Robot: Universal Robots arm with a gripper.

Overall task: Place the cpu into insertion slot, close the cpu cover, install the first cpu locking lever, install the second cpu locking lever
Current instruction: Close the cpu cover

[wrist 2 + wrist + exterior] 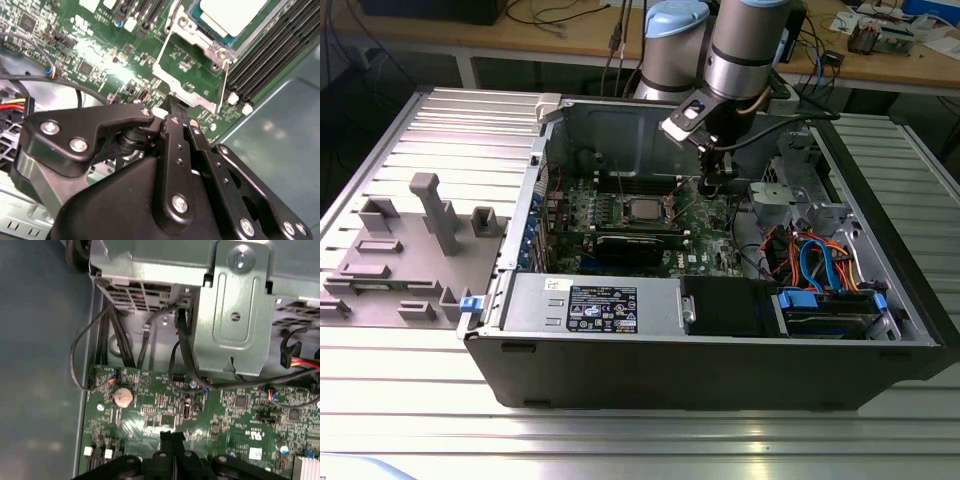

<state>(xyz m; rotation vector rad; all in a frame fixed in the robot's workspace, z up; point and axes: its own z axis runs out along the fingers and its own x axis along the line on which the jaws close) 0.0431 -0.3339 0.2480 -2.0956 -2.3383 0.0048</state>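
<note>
Remotely, I watch the open computer case (670,372) on the ribbed metal table (420,420). At the exterior view's left, a grey fixture tray (380,275) lies beside the case. Near the middle of the green motherboard (575,210), the cpu (642,210) sits flat in the insertion slot (621,211), its silver top bare. Just to the exterior view's right of the slot, the arm (745,50) reaches down and the gripper (710,183) hangs low over the board. In the second wrist view the cpu cover (161,56) is swung off the chip, with board showing through its window. Its free edge lies at the black fingers (172,135), which are pressed together; I cannot tell whether they pinch the plate. A thin wire lever (225,82) stands beside the cover. Farther right in the exterior view, blue and orange cables (815,265) crowd the drive bay (830,312).
</note>
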